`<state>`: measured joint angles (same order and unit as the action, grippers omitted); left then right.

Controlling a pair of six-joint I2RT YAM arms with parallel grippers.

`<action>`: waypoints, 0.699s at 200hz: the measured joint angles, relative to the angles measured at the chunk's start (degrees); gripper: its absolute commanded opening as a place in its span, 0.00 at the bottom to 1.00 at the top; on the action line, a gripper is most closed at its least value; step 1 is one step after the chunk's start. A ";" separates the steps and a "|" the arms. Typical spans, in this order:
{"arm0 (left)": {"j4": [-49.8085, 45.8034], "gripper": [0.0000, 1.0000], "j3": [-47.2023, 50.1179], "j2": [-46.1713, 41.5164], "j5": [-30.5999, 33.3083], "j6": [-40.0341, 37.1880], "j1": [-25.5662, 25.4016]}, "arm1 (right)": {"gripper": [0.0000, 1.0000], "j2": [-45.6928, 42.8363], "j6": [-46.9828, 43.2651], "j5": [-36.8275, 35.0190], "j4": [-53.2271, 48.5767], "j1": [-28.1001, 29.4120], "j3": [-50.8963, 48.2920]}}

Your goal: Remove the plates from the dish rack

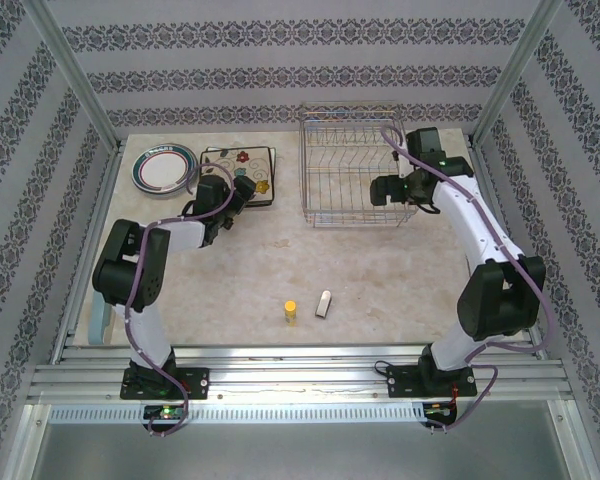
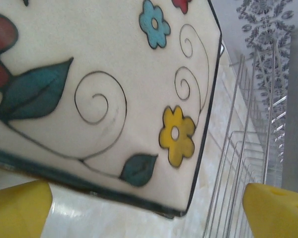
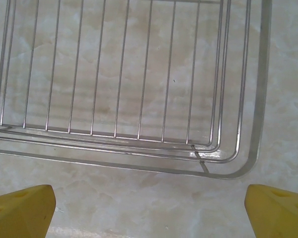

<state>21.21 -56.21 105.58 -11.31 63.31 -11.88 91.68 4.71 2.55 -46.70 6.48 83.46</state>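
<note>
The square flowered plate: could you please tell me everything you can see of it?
The square plate looks like glazed cream ceramic with a thin dark rim and rounded corners, painted with blue, yellow and red flowers, teal leaves and black swirls. It lies flat, face up, on another square plate, between the round plate and the dish rack. The open left gripper hovers at its near edge; whether they touch is unclear.

Yellow cylinder (image 1: 290,311), perhaps silver bar (image 1: 324,303)
</note>
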 measured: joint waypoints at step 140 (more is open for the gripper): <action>-18.51 1.00 16.37 -59.56 21.57 -44.13 -2.80 | 0.98 -52.76 -0.44 -0.09 44.17 -2.51 -55.76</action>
<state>2.70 -39.83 46.02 10.26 19.18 -14.68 38.92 4.27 2.46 -2.52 3.97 27.70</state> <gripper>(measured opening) 0.997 0.980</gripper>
